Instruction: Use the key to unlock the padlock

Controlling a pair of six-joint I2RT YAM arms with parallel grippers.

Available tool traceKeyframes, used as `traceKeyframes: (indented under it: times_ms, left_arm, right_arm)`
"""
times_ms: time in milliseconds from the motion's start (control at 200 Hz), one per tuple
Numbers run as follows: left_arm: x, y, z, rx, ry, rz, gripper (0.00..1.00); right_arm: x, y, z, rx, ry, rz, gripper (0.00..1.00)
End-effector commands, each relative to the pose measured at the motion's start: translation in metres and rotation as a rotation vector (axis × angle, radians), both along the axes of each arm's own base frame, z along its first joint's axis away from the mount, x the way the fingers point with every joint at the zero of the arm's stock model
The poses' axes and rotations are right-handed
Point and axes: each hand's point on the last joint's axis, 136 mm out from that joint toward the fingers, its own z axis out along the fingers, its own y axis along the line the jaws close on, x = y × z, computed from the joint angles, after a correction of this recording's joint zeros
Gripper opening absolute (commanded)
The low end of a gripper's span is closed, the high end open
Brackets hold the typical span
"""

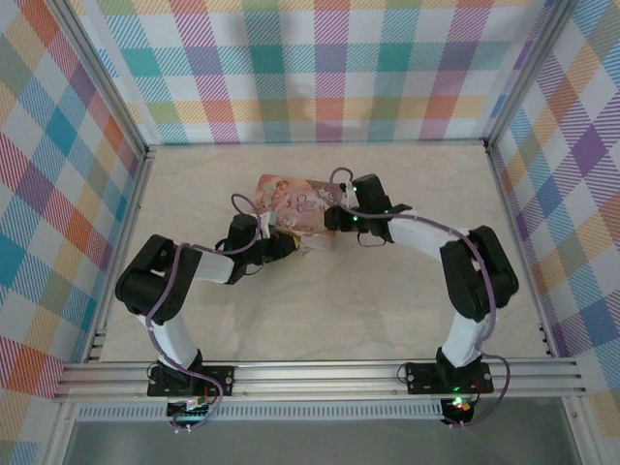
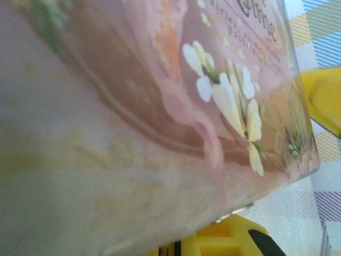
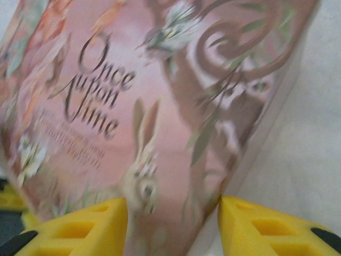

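Tin [image 1: 294, 201] sits mid-worktop [image 1: 417, 310], well apart from the side walls [image 1: 68, 223], with bare surface open left, right and near. Left hand [image 1: 281, 242] is at the tin's near-left corner, and it's closed, but I can't tell from the blurred close-up whether it has a grip on anything. Right hand [image 1: 336, 215] is at the right edge, yellow fingers [image 3: 80, 226] spread either side of it. Padlock [image 1: 306, 248] is probably the small pale glint at the tin's near edge between the hands, too small to confirm.

- The table [image 1: 339, 310] is a pale cream surface with faint marbling, framed by metal rails on its sides.
- 1 pink-beige illustrated tin [image 1: 291, 201] sits on it, just beyond the middle; the near half is bare.
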Motion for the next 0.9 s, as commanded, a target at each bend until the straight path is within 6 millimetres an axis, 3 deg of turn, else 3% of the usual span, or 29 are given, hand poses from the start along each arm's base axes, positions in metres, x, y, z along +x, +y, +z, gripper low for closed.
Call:
traceKeyframes:
  times_ms: [0,110,230,335,450,680,895]
  left_arm:
    - [-0.014,-0.007,0.013,-0.040,0.112,-0.060,0.02]
    - [-0.014,-0.011,0.022,-0.065,0.148,-0.068,0.02]
    - [-0.012,-0.013,0.029,-0.078,0.202,-0.065,0.01]
    - [-0.011,-0.016,0.036,-0.101,0.219,-0.067,0.01]
    - [-0.011,-0.018,0.042,-0.109,0.236,-0.074,0.02]
    - [-0.013,-0.018,0.049,-0.112,0.251,-0.083,0.02]
    - [-0.013,-0.016,0.051,-0.114,0.257,-0.079,0.02]
  right_arm:
    - [-0.030,0.003,0.009,-0.048,-0.081,0.083,0.47]
    - [-0.058,0.006,0.010,-0.069,-0.137,0.148,0.45]
    - [-0.085,0.023,0.012,-0.060,-0.191,0.256,0.44]
    - [-0.098,0.037,0.010,-0.037,-0.206,0.327,0.42]
    - [-0.098,0.049,0.006,-0.014,-0.212,0.359,0.43]
    - [-0.081,0.068,-0.011,-0.056,-0.202,0.369,0.50]
    - [-0.071,0.076,-0.021,-0.111,-0.209,0.363,0.51]
